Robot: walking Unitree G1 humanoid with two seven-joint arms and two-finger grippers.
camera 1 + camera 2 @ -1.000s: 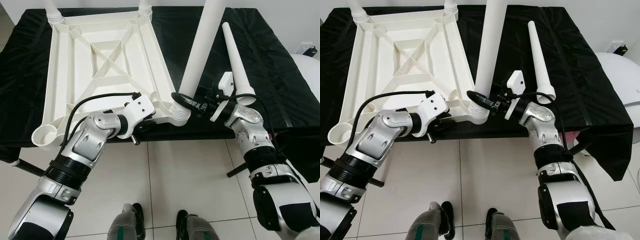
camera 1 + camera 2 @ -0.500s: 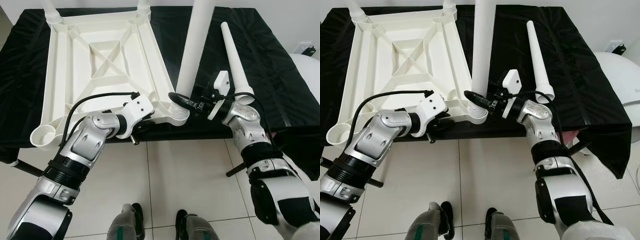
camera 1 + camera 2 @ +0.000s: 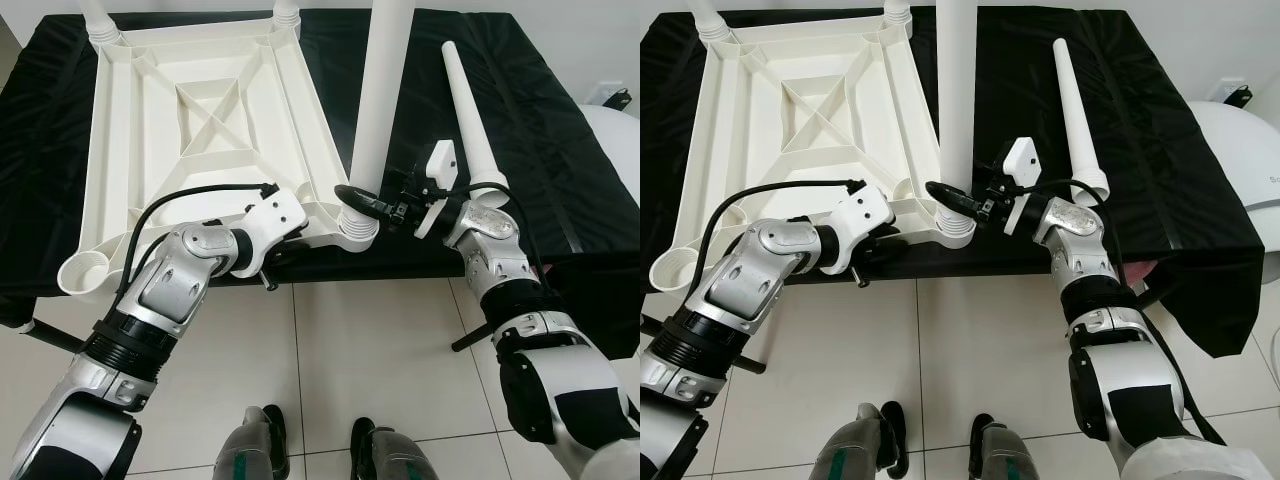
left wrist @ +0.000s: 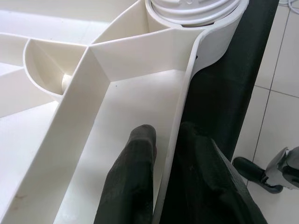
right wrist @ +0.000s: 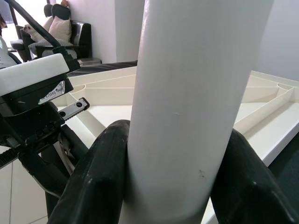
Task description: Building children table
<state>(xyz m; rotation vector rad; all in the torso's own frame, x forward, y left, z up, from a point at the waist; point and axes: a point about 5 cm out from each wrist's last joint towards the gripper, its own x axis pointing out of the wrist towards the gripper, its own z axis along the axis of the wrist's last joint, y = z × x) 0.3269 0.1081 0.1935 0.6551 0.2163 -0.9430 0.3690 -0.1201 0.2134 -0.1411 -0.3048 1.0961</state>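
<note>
Left gripper (image 4: 161,186) pinches the upturned tabletop (image 3: 190,120) rim, right gripper (image 3: 955,200) clamps the upright leg (image 3: 957,90) standing in the near corner socket (image 3: 356,226), and any tilt could jam or pop it out.

A black-draped table (image 3: 560,150) carries an upturned white tabletop (image 3: 200,130) and a loose white leg (image 3: 470,110).

Tabletop (image 3: 200,120) upside down on bench (image 3: 560,150), 10 o'clock; upright leg (image 3: 380,100) in its near-right socket; loose leg (image 3: 470,110) lying at 2 o'clock.
</note>
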